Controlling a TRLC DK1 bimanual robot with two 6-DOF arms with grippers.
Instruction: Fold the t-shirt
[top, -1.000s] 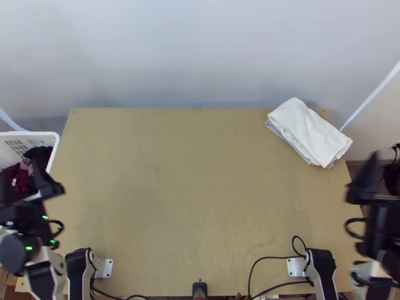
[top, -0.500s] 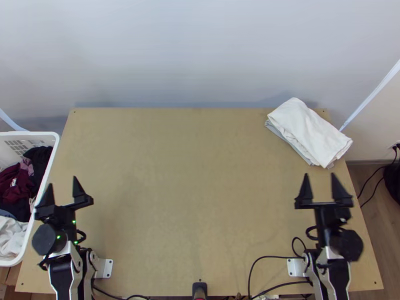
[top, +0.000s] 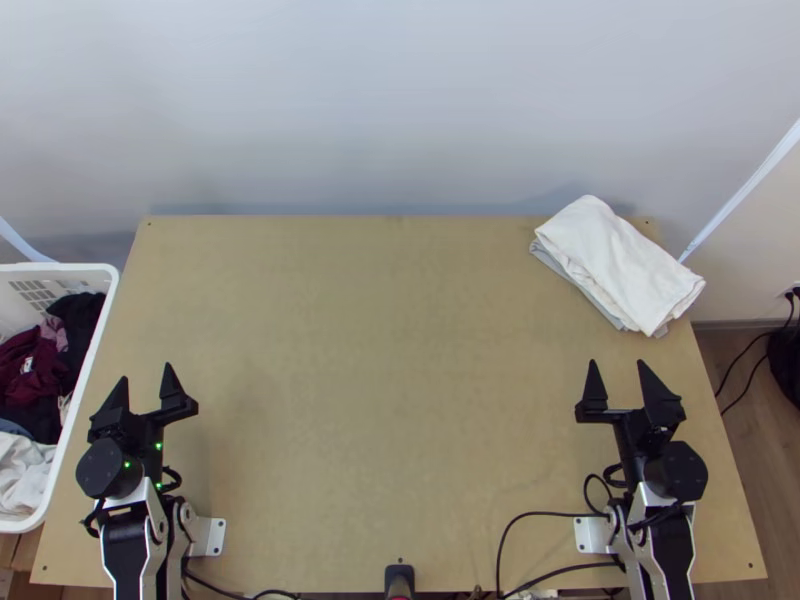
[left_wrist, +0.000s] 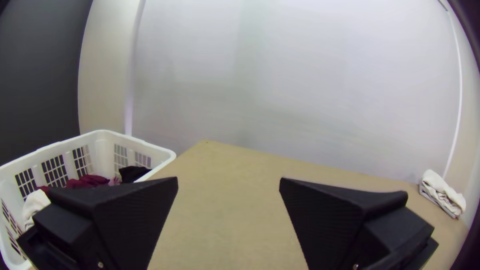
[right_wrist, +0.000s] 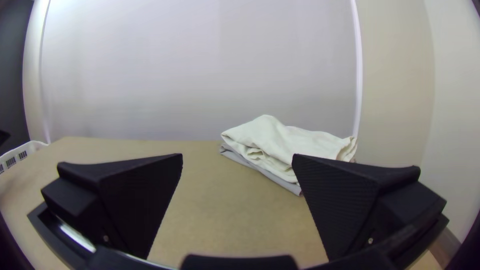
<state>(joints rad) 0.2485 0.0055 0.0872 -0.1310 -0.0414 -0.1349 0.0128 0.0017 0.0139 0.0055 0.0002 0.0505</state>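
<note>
And here's the left gripper (top: 146, 372) at the desk's (top: 400, 350) near left, jaws spread wide and released; over at near right, the right gripper (top: 617, 362) matches it, jaws wide apart too! Up in the far right corner sits a white cloth (top: 615, 260), folded in layers atop a grey cloth (right_wrist: 272, 177); whether either is the t-shirt, I can't tell. Left of the desk, clothes (top: 30, 370) lie bunched in a white basket (top: 92, 345).
</note>
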